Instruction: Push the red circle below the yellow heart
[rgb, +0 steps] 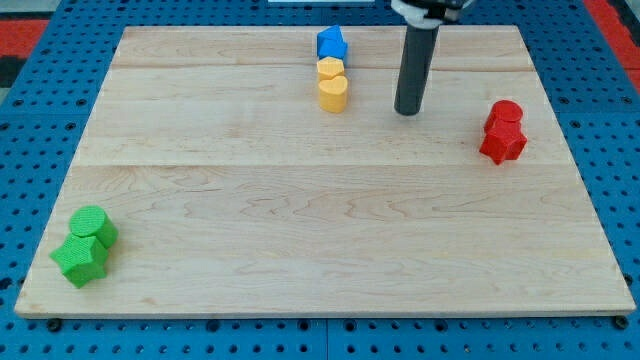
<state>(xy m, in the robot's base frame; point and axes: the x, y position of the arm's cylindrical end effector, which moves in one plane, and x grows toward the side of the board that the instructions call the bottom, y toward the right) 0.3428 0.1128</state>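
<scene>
My tip (407, 111) bare — touching nothing, two red blocks (503, 132), two yellow (333, 84), two green (85, 246), perhaps two blue (332, 43).

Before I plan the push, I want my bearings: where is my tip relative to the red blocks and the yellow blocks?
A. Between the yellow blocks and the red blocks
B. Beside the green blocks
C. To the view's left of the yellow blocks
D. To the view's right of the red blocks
A: my tip stands right of the yellow heart and left of the red circle, touching neither.
</scene>
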